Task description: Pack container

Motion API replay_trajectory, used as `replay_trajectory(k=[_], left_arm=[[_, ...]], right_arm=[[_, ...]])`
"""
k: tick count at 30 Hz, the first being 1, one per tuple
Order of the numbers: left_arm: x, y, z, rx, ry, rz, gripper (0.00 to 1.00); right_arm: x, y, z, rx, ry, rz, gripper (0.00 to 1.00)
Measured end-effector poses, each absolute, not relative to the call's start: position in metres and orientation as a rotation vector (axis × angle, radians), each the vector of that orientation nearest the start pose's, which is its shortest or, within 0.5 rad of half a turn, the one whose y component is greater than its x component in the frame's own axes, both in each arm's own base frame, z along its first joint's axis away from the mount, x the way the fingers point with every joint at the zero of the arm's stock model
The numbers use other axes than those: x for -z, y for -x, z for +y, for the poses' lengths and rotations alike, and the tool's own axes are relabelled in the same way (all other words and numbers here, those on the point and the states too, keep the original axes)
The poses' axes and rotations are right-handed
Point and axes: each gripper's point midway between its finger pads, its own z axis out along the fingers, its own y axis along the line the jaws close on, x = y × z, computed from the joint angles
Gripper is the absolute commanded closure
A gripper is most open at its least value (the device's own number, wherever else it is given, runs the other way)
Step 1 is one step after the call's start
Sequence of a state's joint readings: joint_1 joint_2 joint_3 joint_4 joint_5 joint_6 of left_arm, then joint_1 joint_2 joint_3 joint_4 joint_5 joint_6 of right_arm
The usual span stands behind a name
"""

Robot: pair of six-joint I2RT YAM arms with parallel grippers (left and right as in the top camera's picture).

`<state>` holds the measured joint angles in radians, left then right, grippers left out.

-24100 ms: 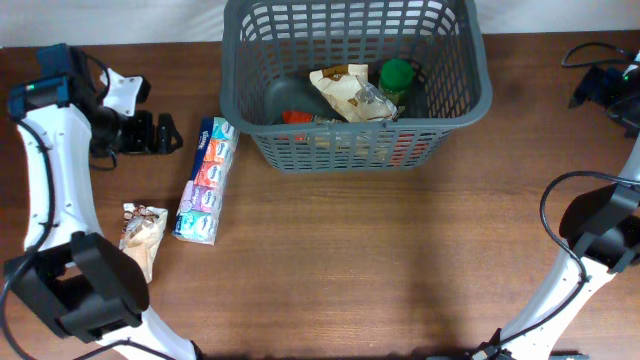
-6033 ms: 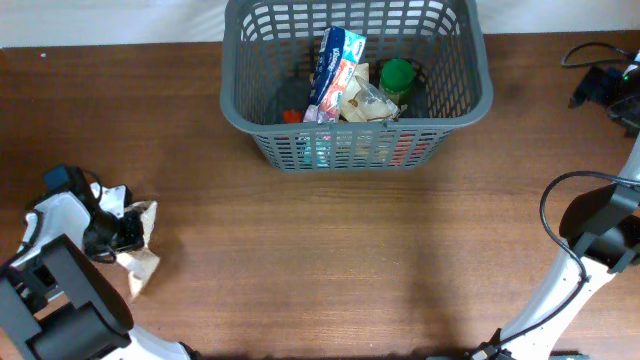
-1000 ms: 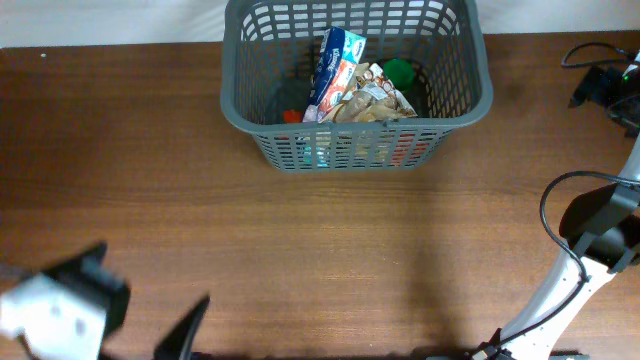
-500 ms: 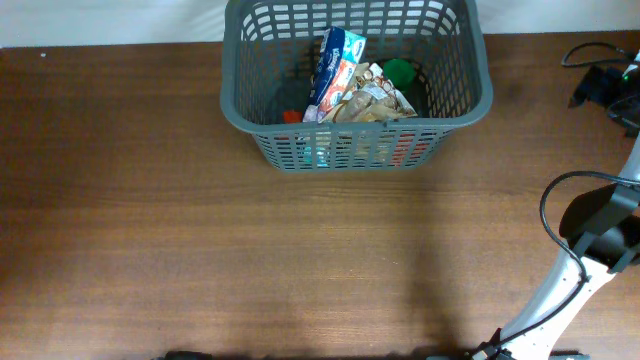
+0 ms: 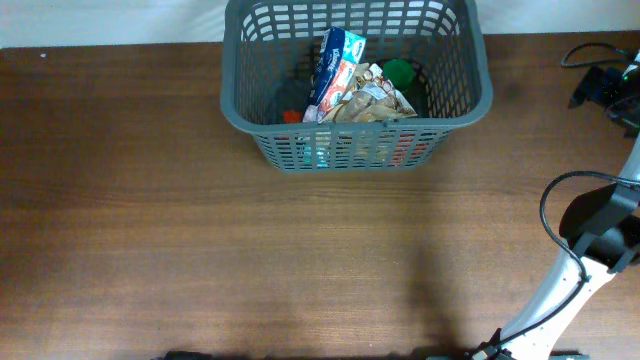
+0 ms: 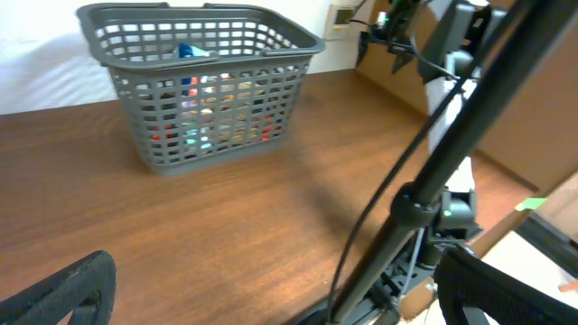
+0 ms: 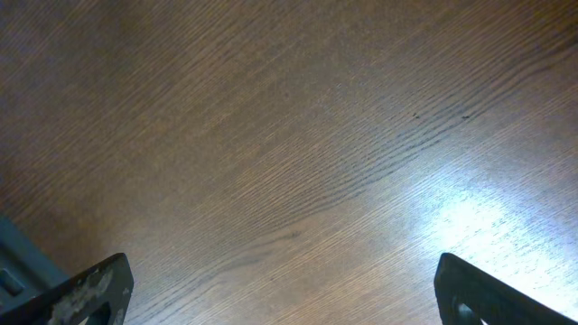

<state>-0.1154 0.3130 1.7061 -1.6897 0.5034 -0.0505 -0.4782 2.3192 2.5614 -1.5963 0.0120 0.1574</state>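
left gripper [image 6: 275,291]: jaws spread right out, nothing held; only two black fingers are seen at the bottom corners of its wrist view
right gripper [image 7: 287,291]: same deal, spread wide with nothing in it, pointed down at the wood
right arm [image 5: 590,250]: parked at the table's right edge, white link and black cable seen from overhead
container [image 5: 350,148]: grey lattice basket, set at the far edge of the table near the middle, well apart from both grippers
inside it: a tissue pack [image 5: 335,60] is propped on end, a crinkly snack bag [image 5: 368,98] leans on it, a green item [image 5: 402,70] is tucked behind
table [image 5: 250,260]: dark brown wood grain; a bright glare patch is caught in the right wrist view
room: white wall [image 6: 45,54] behind the basket, a wall socket [image 6: 341,13] further right, brown board panels [image 6: 542,108] off to the side, a black pole [image 6: 424,181] with a cable close to the camera
changed: the tissue pack and snack bag were lying on the table left of the basket earlier, and both are in it now; the left arm was a blur at bottom-left overhead a second ago and is gone from that view; the right arm hasn't been moved
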Motion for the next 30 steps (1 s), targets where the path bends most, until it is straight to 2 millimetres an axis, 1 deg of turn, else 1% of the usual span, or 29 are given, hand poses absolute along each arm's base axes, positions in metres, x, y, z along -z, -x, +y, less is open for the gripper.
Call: replay_trajectory(k=[3, 13, 17, 20, 23, 24, 27, 30], left_arm=[[-0.382, 0.044, -0.082, 0.606, -0.426, 1.820, 0.01], [-0.382, 0.045, -0.084, 0.619, -0.436, 1.817, 0.01], [-0.379, 0.039, -0.081, 0.585, -0.401, 1.834, 0.01], [-0.375, 0.026, -0.079, 0.544, -0.347, 1.862, 0.01], [-0.375, 0.004, -0.079, 0.496, -0.286, 1.864, 0.01], [-0.375, 0.000, -0.079, 0.489, -0.278, 1.861, 0.01], [-0.380, -0.033, -0.077, 0.441, -0.236, 1.829, 0.01], [-0.384, -0.059, -0.074, 0.420, -0.227, 1.791, 0.01]], right_arm=[[-0.184, -0.422, -0.221, 0.069, -0.917, 2.782, 0.01], [-0.184, -0.422, -0.221, 0.069, -0.917, 2.782, 0.02], [-0.184, -0.422, -0.221, 0.069, -0.918, 2.781, 0.01], [-0.184, -0.422, -0.221, 0.069, -0.916, 2.782, 0.01], [-0.184, -0.422, -0.221, 0.068, -0.917, 2.781, 0.01], [-0.184, -0.422, -0.221, 0.069, -0.918, 2.781, 0.01], [-0.184, -0.422, -0.221, 0.069, -0.918, 2.782, 0.01], [-0.184, -0.422, -0.221, 0.068, -0.917, 2.781, 0.01]])
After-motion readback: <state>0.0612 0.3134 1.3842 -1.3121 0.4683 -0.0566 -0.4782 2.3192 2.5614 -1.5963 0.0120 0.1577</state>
